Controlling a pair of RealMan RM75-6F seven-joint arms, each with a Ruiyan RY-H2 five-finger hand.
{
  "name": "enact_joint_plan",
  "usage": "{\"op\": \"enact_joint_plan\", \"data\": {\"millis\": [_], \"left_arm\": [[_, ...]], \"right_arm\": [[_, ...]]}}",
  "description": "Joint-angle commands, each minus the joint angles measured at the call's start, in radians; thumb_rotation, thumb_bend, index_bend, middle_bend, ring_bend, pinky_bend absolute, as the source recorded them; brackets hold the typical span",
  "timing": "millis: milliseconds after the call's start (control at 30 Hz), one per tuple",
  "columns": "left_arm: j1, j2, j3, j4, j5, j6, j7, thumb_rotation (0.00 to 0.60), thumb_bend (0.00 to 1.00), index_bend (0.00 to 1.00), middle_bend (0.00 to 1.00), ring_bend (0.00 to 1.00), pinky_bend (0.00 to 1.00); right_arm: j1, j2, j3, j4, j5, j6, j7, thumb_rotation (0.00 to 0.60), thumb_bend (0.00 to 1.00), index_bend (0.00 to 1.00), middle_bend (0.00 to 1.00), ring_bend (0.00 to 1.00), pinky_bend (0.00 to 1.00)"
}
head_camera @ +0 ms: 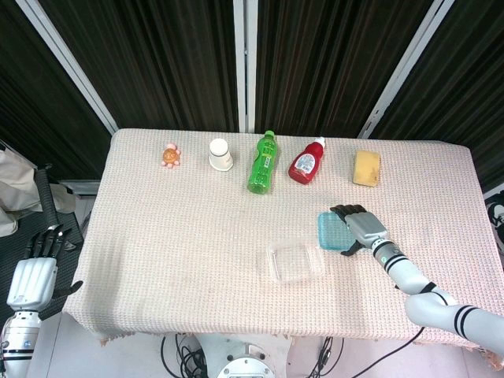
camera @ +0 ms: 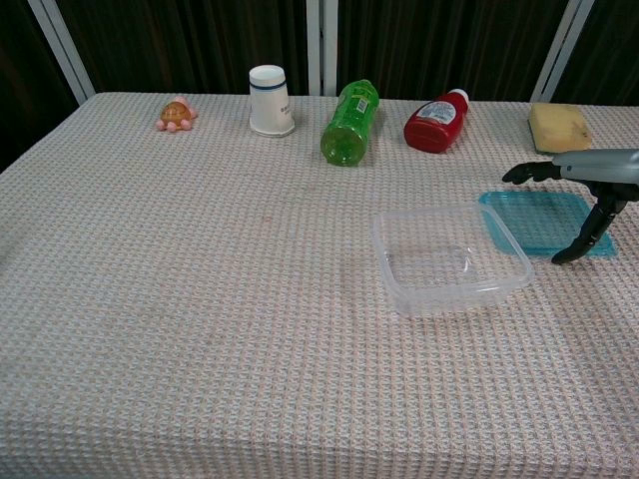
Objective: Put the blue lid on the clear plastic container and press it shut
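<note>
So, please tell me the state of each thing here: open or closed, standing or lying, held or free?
clear plastic container: open, empty, upright
blue lid: flat on the cloth beside the container, not lifted
right hand: over the lid, fingers spread
left hand: off the table, holds nothing
green bottle: lying, capped
red bottle: lying, capped
white cup: upside down
</note>
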Motion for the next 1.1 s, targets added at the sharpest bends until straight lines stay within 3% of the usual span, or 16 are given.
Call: {"op": "enact_joint_plan", "data": {"millis": [33,267,600,867,1100], "left_arm": [[0.000,0.001,0.000,-0.001,0.000,0.000,0.000,0.600,0.05,0.08,0.00,0.00,0.00],[-0.001,0.002,0.001,-0.003,-0.003,-0.004,0.001,0.600,0.06,0.08,0.00,0.00,0.00],[-0.003,0.005,0.002,-0.008,-0.004,-0.004,0.006,0.600,0.06,0.08,0.00,0.00,0.00],[-0.002,0.015,0.003,-0.027,-0.002,0.001,0.018,0.600,0.06,0.08,0.00,0.00,0.00],[0.008,0.012,0.012,-0.035,0.010,0.018,0.023,0.600,0.06,0.08,0.00,0.00,0.00]], "right_arm": [[0.003,-0.009,0.001,0.013,-0.004,-0.003,0.019,0.600,0.03,0.00,0.12,0.00,0.01],[-0.009,-0.025,0.000,0.045,-0.057,0.020,0.090,0.600,0.07,0.11,0.25,0.12,0.13],[-0.067,0.038,-0.009,-0.026,-0.166,0.170,0.135,0.600,0.09,0.16,0.28,0.16,0.18],[-0.105,0.251,-0.018,-0.345,-0.289,0.325,0.026,0.600,0.09,0.16,0.29,0.16,0.19],[-0.065,0.373,-0.007,-0.604,-0.264,0.279,-0.088,0.600,0.09,0.16,0.29,0.16,0.19]]}}
